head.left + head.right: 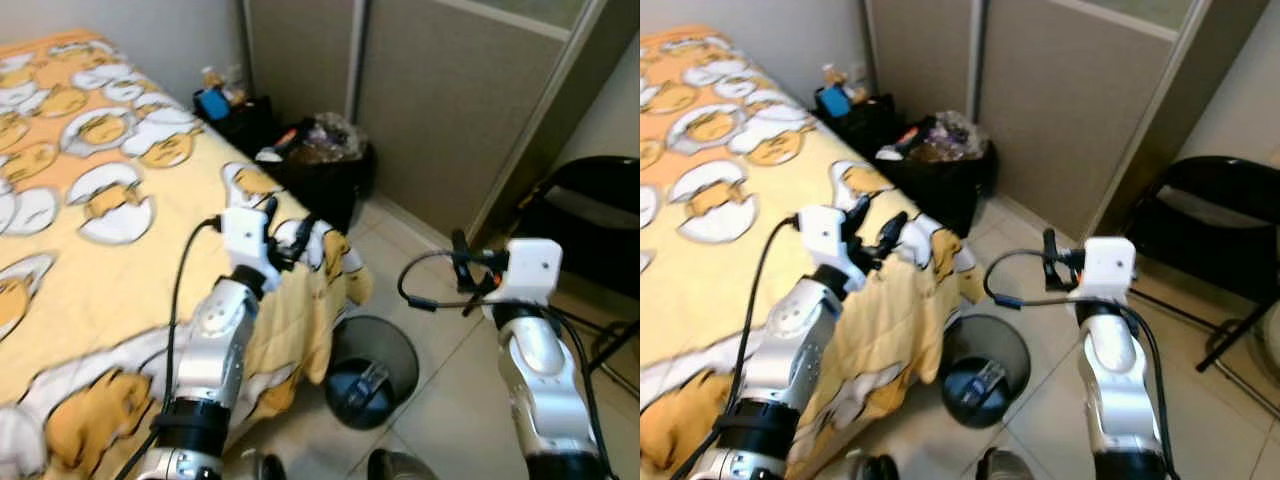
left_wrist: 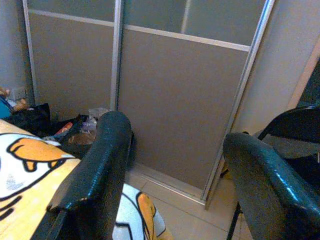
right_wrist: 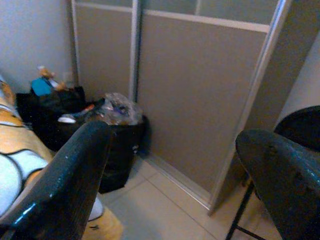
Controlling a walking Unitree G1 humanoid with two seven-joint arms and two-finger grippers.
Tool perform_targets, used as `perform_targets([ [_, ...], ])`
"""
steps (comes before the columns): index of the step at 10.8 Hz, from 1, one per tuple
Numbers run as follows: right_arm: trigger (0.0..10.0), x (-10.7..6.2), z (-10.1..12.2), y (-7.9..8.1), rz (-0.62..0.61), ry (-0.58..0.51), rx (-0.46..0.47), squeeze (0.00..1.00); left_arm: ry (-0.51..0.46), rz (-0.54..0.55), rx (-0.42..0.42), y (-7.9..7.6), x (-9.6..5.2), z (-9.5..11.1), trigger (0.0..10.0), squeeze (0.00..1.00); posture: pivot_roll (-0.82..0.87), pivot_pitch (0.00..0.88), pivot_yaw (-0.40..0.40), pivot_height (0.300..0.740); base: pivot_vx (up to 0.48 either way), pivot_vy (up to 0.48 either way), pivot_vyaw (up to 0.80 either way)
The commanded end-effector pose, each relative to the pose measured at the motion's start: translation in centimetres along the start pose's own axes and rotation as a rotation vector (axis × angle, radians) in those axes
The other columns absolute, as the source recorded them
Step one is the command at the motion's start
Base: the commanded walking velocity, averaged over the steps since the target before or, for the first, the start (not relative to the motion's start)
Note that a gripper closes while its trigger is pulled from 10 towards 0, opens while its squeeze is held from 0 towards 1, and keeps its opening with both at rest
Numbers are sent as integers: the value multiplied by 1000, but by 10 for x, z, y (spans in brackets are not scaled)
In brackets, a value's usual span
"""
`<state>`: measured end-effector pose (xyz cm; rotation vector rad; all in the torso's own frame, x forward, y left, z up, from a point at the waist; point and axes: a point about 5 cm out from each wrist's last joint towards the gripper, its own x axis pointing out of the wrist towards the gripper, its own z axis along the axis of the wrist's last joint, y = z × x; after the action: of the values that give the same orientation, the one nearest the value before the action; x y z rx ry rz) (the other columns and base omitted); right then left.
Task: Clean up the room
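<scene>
Head camera looks down at the foot corner of a bed; yellow-orange duvet with a cartoon egg print fills the left half of the frame. One corner of the duvet has slid off the mattress and hangs down at centre frame, toward a small grey bin on the tiled floor at lower centre.

Left gripper: raised over the bed corner, centre-left of frame, just above the hanging fabric. Left wrist view shows both fingers spread wide, nothing between them. Not touching cloth as far as I can tell.

Right gripper: held out over the floor, centre-right of frame, well apart from the bed. Right wrist view: fingers apart, empty.

Other clutter: an overfull black trash bin against the sliding wardrobe door at upper centre; a dark bag with small items beside it, upper left of centre; a black folding chair at the right edge.

Judgement on handling: the duvet is soft, light and limp, and will drape and fold rather than hold shape. Best hold is probably a pinch on the hanging corner's edge, where the fabric bunches thick enough for two fingers. A thin single layer could slip out, and dragging risks pulling more off the bed
</scene>
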<state>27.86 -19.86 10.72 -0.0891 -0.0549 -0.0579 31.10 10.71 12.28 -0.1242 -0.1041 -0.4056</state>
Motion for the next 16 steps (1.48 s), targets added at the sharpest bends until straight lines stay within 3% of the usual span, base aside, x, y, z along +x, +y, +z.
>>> perform_targets([
  [1,10000,-1,-3,0,-6,3,10,0,17,-2,5,0,-1,0,10000,0,-133,0,31,740,0,0,0],
  [5,10000,-5,-5,-5,-47,-6,10,0,92,-31,-12,-1,3,-13,10000,0,-185,0,60,740,0,0,-650],
  [6,10000,-9,5,-14,-113,-71,-1,0,152,57,-43,11,4,-22,10000,0,-196,0,66,740,0,0,-694],
  [7,10000,-11,1,-16,-110,-50,17,0,177,129,-54,26,0,-28,10000,0,-202,0,70,740,0,0,-688],
  [8,10000,-15,-8,-18,-116,-17,48,0,203,123,43,31,-7,-31,10000,0,-198,0,69,740,0,0,-675],
  [9,10000,-20,-12,-18,-104,-3,48,0,226,115,77,33,-14,-35,10000,0,-189,0,66,740,0,0,-675],
  [10,10000,-20,-13,-16,-97,-1,48,0,222,106,112,32,-15,-35,10000,0,-186,0,61,740,0,0,-675],
  [12,10000,-18,-9,-13,-84,-19,41,0,179,63,24,20,-11,-33,10000,0,-181,2,49,740,0,-236,-675],
  [16,10000,-20,-11,-12,-62,-13,44,0,157,11,16,8,-8,-31,10000,0,-188,11,42,740,0,-447,-663],
])
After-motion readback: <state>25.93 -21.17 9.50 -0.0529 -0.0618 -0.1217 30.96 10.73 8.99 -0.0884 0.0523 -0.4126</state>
